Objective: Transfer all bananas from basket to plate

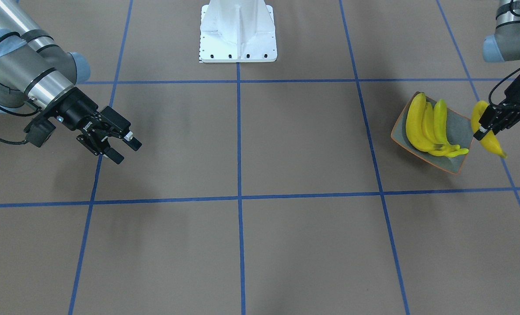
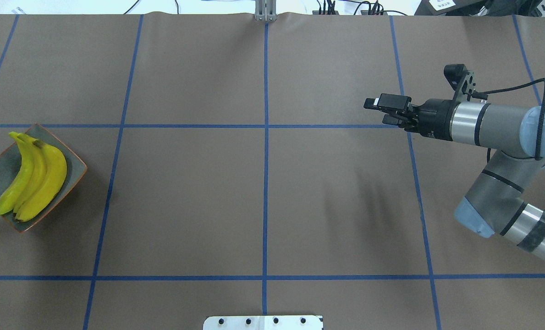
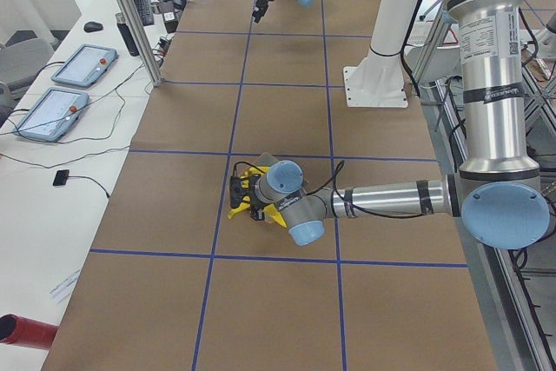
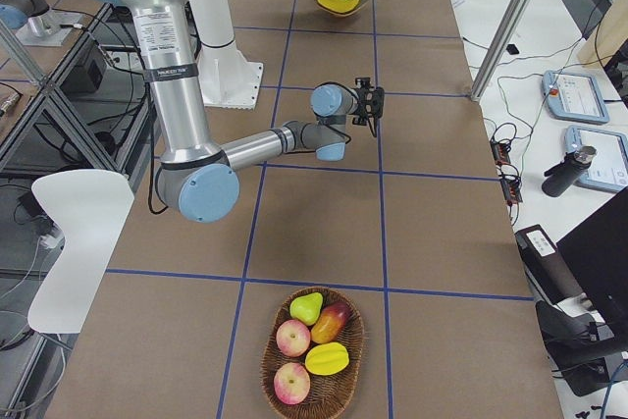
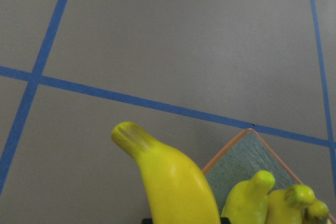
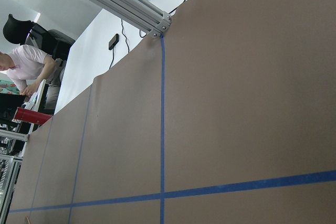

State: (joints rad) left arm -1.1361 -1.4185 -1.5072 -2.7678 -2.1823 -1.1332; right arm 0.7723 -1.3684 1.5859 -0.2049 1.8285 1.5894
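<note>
The grey-green plate [image 1: 454,127] with an orange rim sits near the table's left end and holds three yellow bananas [image 1: 421,124] lying side by side. My left gripper [image 1: 483,127] is shut on a fourth banana [image 1: 493,146] and holds it just beyond the plate's outer edge. In the left wrist view this banana [image 5: 173,182] fills the bottom, beside the plate's corner [image 5: 241,156]. In the overhead view the plate [image 2: 73,169] is at the far left. My right gripper [image 1: 122,146] is open and empty, far from the plate; it also shows in the overhead view [image 2: 377,112].
A wicker basket [image 4: 345,326] with apples, a pear and other fruit stands at the table's right end; I see no banana in it. The white robot base [image 1: 238,30] stands at the table's middle edge. Blue tape lines grid the brown table.
</note>
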